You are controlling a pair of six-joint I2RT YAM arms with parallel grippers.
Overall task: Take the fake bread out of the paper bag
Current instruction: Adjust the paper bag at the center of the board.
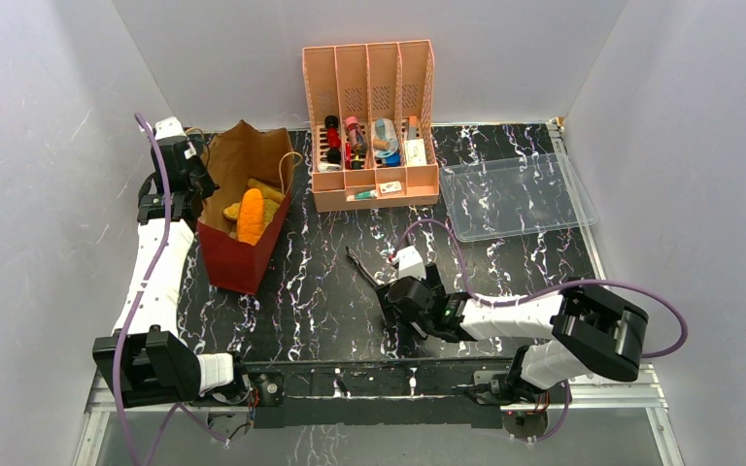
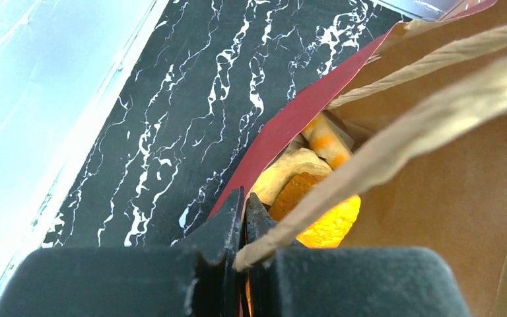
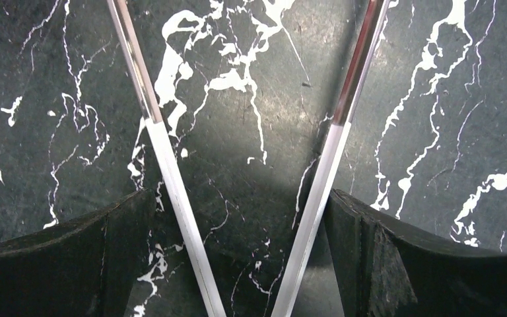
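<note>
The paper bag [image 1: 239, 254], brown above and red below, stands open at the left of the table. Fake bread lies inside: an orange piece [image 1: 250, 216] on top of paler ones. My left gripper [image 1: 198, 190] is at the bag's left rim, shut on the paper wall. In the left wrist view the closed gripper [image 2: 244, 206] pinches the bag's red edge [image 2: 284, 122], a loop handle [image 2: 403, 125] crosses in front, and orange bread [image 2: 327, 224] shows just beyond. My right gripper [image 1: 389, 287] sits low at mid-table with metal tongs [image 3: 162, 153] spread between its wide fingers [image 3: 350, 224].
A pink slotted organizer [image 1: 369, 73] with small bottles and boxes stands at the back centre. A clear plastic tray [image 1: 515, 194] lies at the back right. White walls close in on the left, right and back. The tongs' tips [image 1: 356, 262] point toward the organizer.
</note>
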